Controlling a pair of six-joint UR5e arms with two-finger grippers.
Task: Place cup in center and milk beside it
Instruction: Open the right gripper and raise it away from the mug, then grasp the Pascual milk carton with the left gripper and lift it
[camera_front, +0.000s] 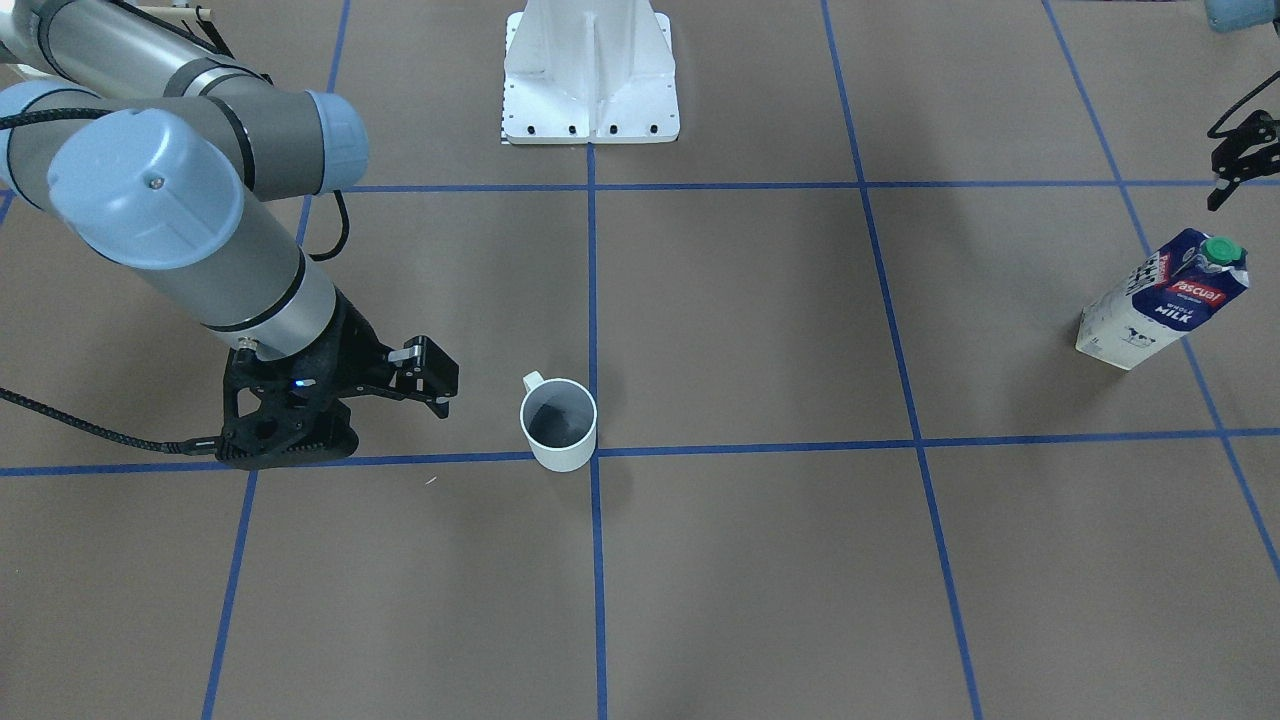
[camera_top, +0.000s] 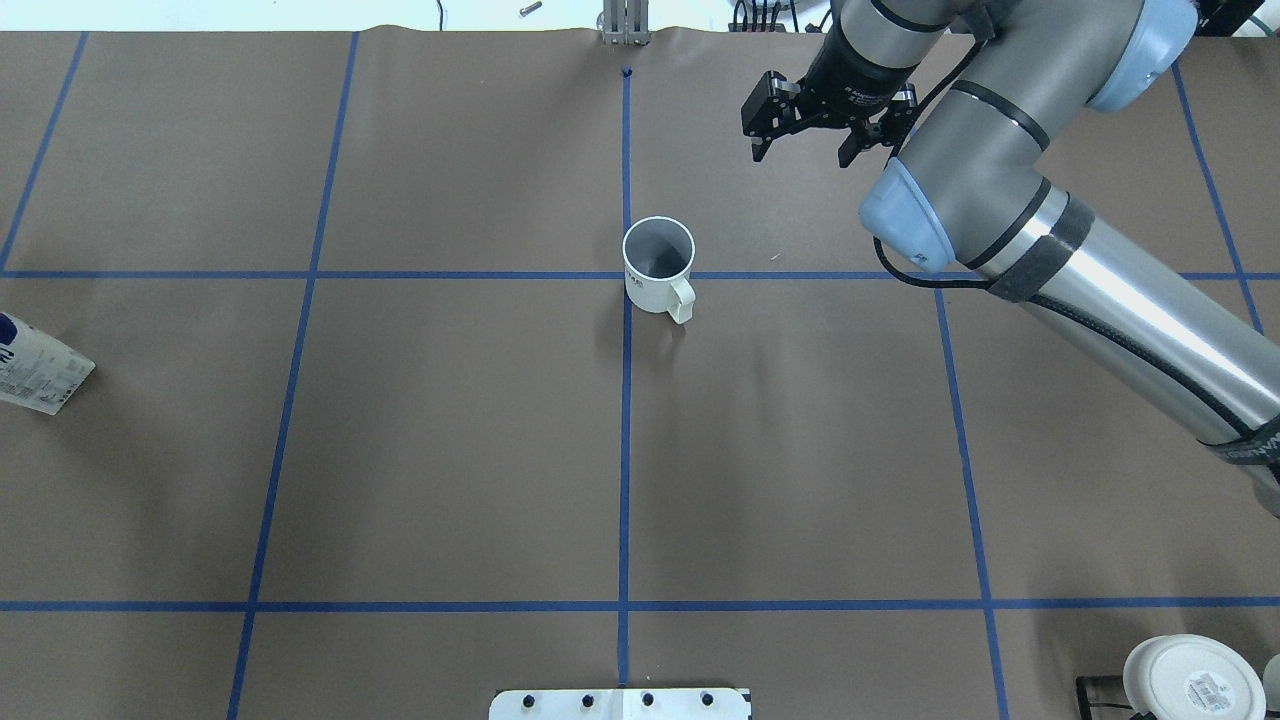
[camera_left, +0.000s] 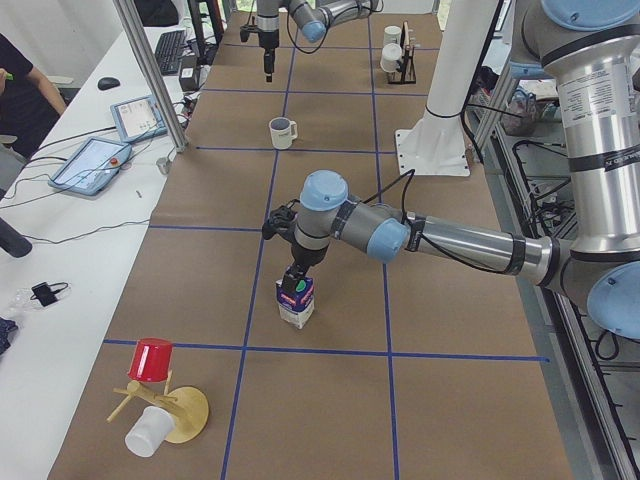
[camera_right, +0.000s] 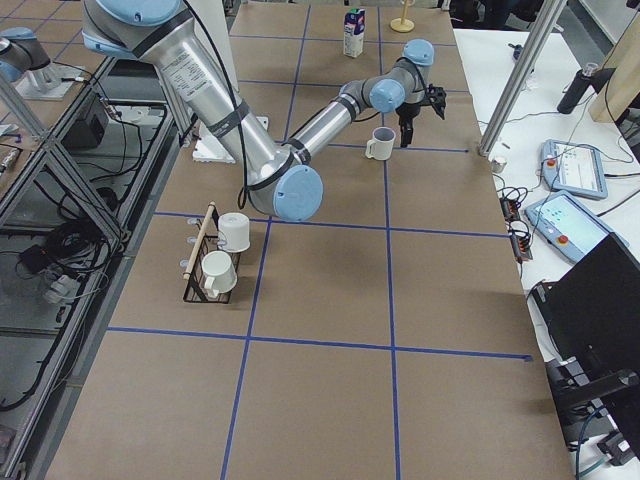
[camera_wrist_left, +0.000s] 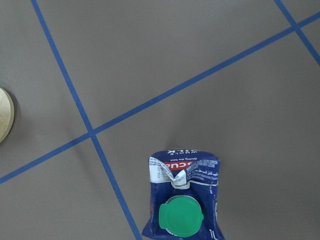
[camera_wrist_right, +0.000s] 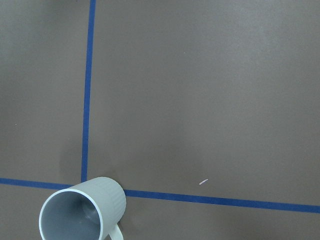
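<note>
The white cup (camera_front: 558, 425) stands upright on the center crossing (camera_top: 626, 275) of the blue tape, its handle toward the robot; it also shows in the overhead view (camera_top: 658, 262) and the right wrist view (camera_wrist_right: 82, 210). My right gripper (camera_top: 803, 152) is open and empty, hovering beside the cup on the robot's right, apart from it (camera_front: 440, 385). The milk (camera_front: 1165, 300), white below, blue above, with a green cap (camera_wrist_left: 181, 218), stands far on the robot's left. My left gripper (camera_front: 1235, 165) hangs above it, partly cut off, and looks open and empty.
The white robot base (camera_front: 590, 80) sits at the table's near middle. A black wire rack with two white mugs (camera_right: 215, 255) stands on the robot's right. A wooden stand with a red cup (camera_left: 152, 360) lies beyond the milk. Side tables with tablets (camera_left: 95, 160) flank the far edge.
</note>
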